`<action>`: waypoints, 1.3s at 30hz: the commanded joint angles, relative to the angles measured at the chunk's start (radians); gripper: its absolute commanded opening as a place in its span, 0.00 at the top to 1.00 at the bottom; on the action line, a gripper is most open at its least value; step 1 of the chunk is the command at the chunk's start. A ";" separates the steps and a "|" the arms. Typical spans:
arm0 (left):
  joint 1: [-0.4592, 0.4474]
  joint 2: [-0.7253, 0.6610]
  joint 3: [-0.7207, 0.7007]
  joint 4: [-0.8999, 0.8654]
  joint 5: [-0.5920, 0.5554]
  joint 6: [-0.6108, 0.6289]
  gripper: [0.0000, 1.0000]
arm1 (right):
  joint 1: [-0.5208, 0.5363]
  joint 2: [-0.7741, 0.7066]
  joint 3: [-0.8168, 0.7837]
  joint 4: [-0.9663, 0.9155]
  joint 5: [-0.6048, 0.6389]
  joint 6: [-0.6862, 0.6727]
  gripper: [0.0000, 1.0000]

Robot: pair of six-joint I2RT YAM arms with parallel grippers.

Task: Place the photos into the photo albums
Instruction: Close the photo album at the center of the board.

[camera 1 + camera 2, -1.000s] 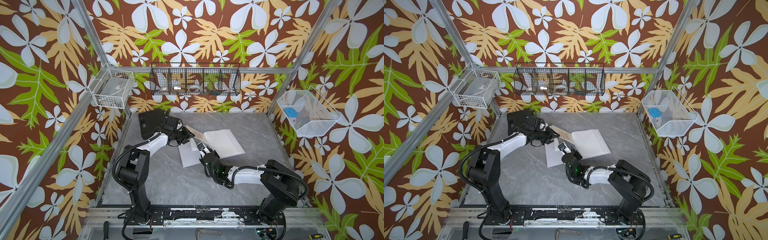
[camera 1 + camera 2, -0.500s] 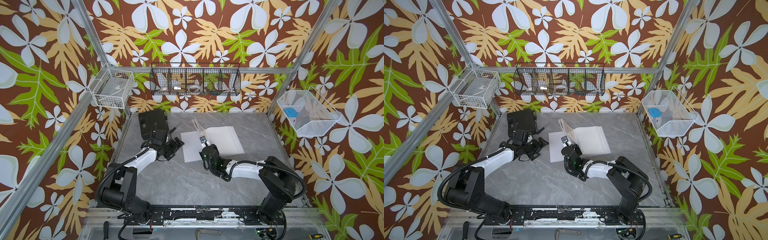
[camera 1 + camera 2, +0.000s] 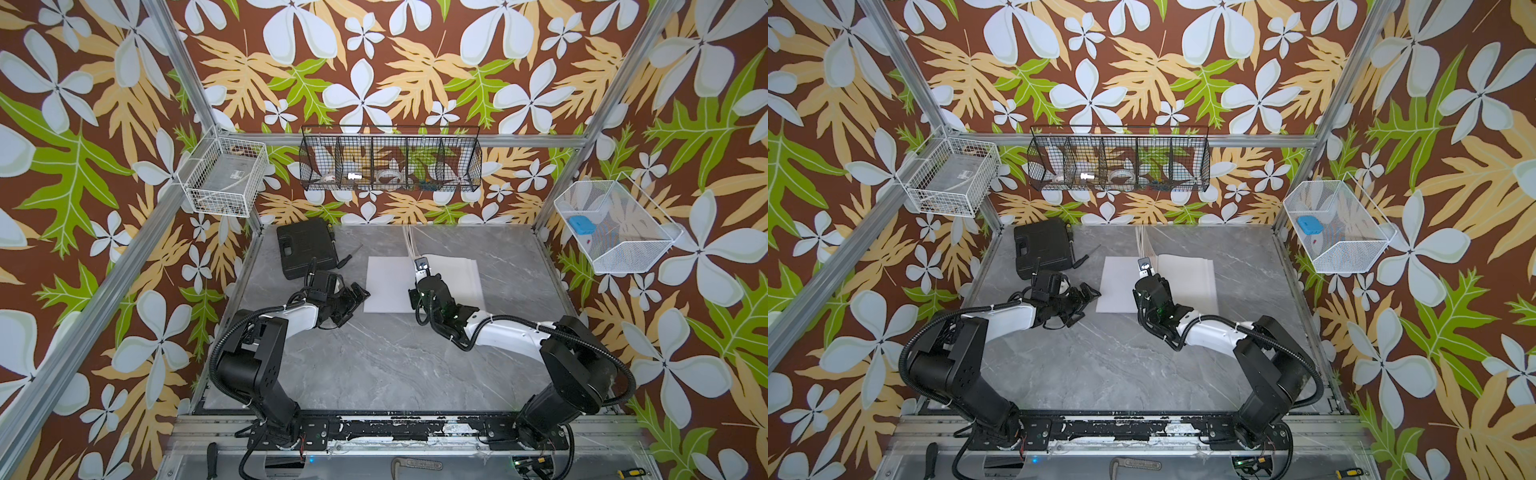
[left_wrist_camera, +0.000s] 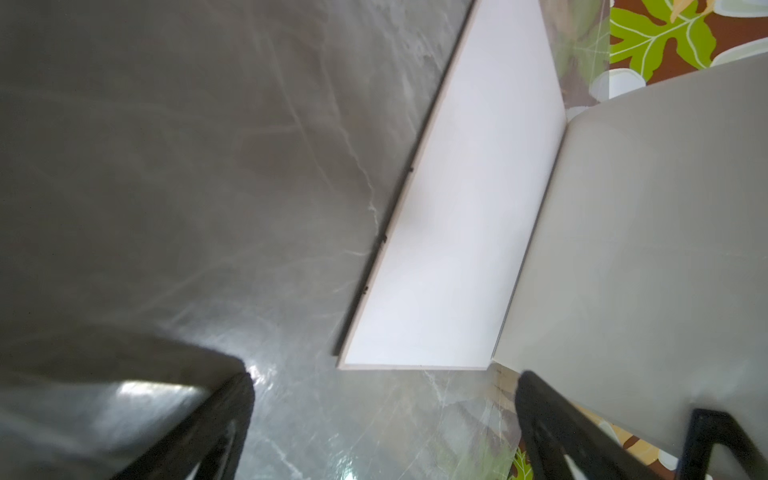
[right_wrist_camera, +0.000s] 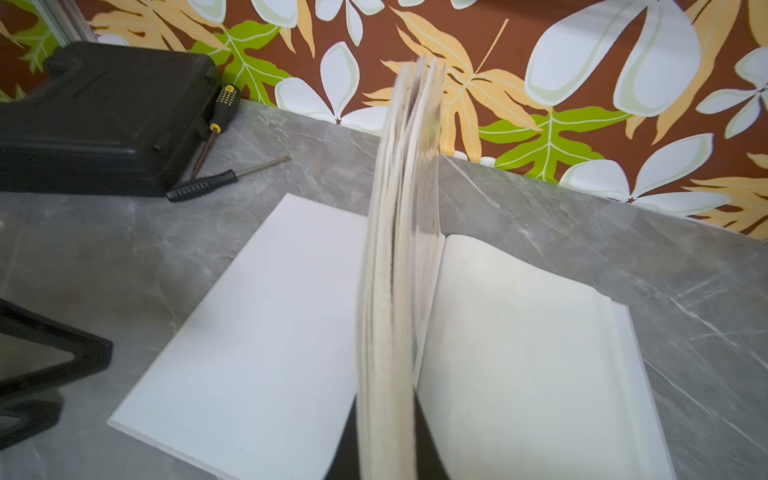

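Presently catalogued: one photo album (image 3: 388,282), white, lying open toward the back of the grey surface (image 3: 374,365). Its left leaf is flat, its right leaves are stacked flat, and a sheaf of pages (image 5: 399,249) stands upright at the spine. Right gripper (image 3: 420,268): closed tight on the near edge of that sheaf, holding it on end. Left gripper (image 3: 353,297): jaws spread wide, empty, just beside the album's left edge. Photos: none shows in any view, and we cannot tell whether any sit among the raised pages. Black case (image 3: 305,249) and screwdriver (image 5: 216,183): at the back left, apart from the album. Handling note, our judgement: we should lay the sheaf over slowly to one side, pinching close to the page edge so nothing creases or tears at the spine. We should release only once the leaves lie flat, with the left gripper clear of the falling pages.
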 commanded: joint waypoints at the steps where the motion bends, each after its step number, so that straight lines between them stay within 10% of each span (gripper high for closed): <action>1: -0.003 0.021 0.004 0.068 0.026 0.005 0.00 | -0.011 0.000 0.031 -0.060 -0.063 0.017 1.00; 25: 0.010 0.192 0.050 0.235 0.225 0.004 0.05 | -0.083 -0.029 0.103 -0.171 -0.197 0.107 1.00; 33: 0.010 0.195 0.009 0.497 0.292 -0.114 0.38 | -0.101 -0.021 0.083 -0.165 -0.237 0.157 1.00; 39: -0.001 0.181 0.006 0.573 0.276 -0.160 1.00 | -0.102 -0.023 0.068 -0.156 -0.240 0.171 1.00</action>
